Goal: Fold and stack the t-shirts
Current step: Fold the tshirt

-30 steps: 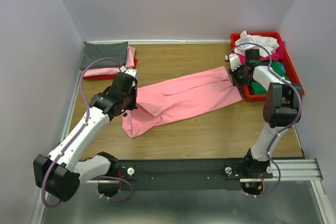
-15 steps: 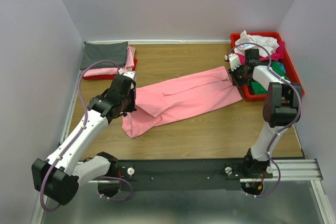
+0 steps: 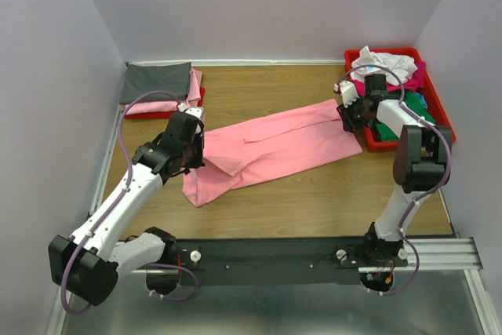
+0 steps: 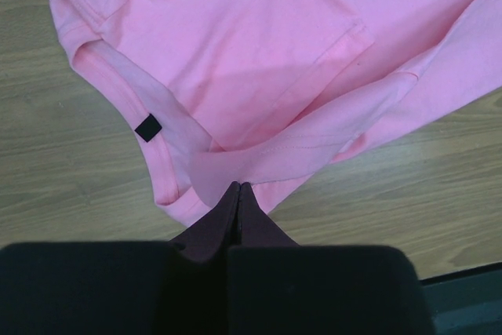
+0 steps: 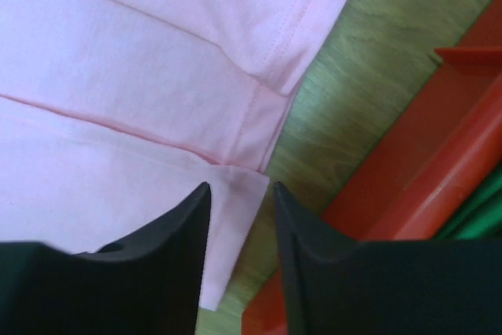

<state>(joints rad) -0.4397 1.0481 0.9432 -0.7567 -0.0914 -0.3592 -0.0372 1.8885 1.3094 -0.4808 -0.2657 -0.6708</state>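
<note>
A light pink t-shirt (image 3: 271,145) lies stretched slantwise across the wooden table, folded lengthwise. My left gripper (image 3: 197,149) is at its left end, and in the left wrist view it (image 4: 238,186) is shut and empty above the pink cloth (image 4: 259,154). The dark neck tag (image 4: 147,127) shows nearby. My right gripper (image 3: 346,112) is at the shirt's right end. In the right wrist view it (image 5: 240,187) is open, with the shirt's corner (image 5: 235,209) lying between the fingers, not clamped.
A red tray (image 3: 436,112) at the back right holds white, magenta and green shirts (image 3: 384,64), close to the right gripper; its wall shows in the right wrist view (image 5: 423,154). A folded dark grey shirt (image 3: 155,81) lies on pink cloth at the back left. Walls stand left, right and behind.
The left gripper has shifted slightly while still shut and empty. The right gripper has moved a little left at the shirt's right corner. The shirt has barely moved.
</note>
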